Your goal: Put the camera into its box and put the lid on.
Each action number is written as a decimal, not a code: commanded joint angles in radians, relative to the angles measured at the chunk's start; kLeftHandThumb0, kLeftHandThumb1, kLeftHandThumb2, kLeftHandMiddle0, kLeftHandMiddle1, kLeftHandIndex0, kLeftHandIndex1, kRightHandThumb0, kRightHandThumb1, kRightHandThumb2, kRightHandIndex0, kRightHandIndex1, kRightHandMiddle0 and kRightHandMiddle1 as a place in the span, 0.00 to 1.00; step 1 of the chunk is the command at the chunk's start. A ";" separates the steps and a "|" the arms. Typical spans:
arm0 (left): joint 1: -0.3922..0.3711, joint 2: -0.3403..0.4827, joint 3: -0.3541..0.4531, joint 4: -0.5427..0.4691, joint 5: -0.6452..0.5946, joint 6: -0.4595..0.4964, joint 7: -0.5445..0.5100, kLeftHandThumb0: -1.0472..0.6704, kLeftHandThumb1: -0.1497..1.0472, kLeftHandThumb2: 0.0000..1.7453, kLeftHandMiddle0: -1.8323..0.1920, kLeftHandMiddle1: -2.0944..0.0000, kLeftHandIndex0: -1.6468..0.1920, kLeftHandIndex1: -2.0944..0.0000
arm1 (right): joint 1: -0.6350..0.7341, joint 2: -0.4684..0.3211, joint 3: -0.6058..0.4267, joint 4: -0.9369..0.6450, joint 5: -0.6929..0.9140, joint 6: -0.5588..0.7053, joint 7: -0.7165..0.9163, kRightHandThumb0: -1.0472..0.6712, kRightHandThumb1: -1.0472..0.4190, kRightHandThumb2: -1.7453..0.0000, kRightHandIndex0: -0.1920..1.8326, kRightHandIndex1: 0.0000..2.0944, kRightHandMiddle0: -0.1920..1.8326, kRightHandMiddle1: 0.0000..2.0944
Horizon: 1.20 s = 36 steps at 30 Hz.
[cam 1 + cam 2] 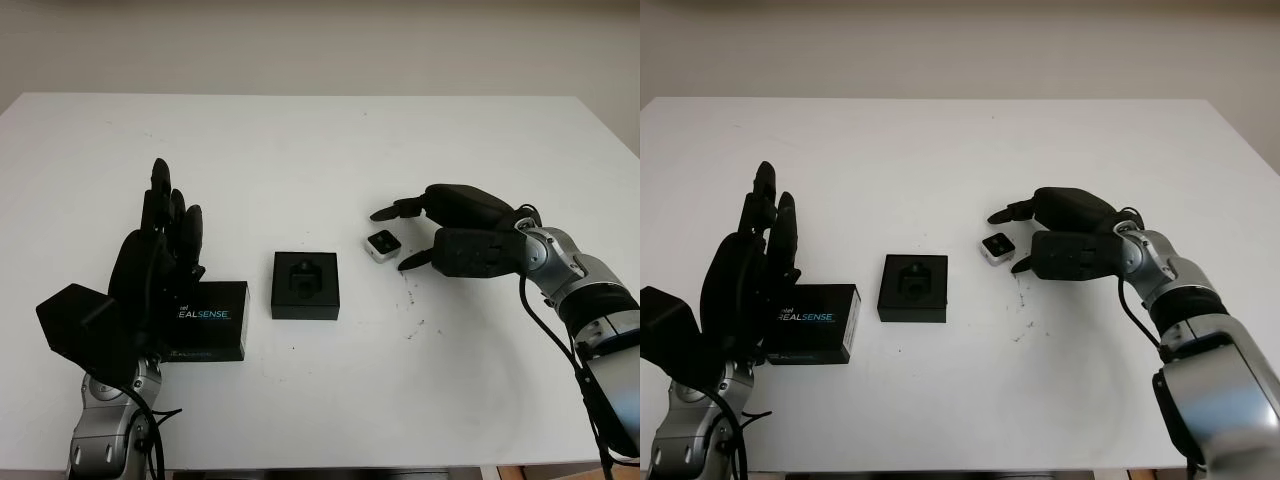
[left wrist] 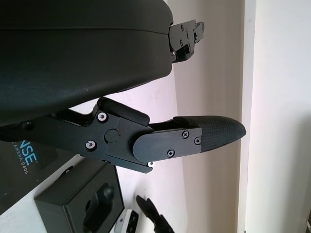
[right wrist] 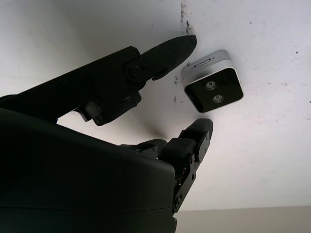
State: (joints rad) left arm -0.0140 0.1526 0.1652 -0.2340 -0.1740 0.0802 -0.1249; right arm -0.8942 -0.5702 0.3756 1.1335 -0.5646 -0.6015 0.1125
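Right hand open, holding nothing, fingertips flanking the small silver camera without visible contact; camera lies on the white table right of centre. Open black box sits just left of it at mid-table. Left hand open, raised over the RealSense lid toward the front-left edge.

table: smooth matt white, few dark scuffs | camera: brushed silver metal-look shell, glossy black front face | box: matt black, foam-like insert | lid: matt black card, teal print | right hand: matt black plastic, textured fingertip pads | left hand: matt black plastic, screws visible
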 commanded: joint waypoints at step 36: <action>-0.005 -0.004 -0.021 -0.008 0.043 0.014 0.017 0.18 1.00 0.30 1.00 1.00 1.00 1.00 | 0.030 0.042 -0.031 0.049 0.054 -0.038 0.009 0.37 0.12 0.97 0.21 0.35 0.30 0.72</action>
State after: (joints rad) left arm -0.0142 0.1525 0.1509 -0.2344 -0.1313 0.0919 -0.1093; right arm -0.8732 -0.5342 0.3422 1.1751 -0.5129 -0.6452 0.1136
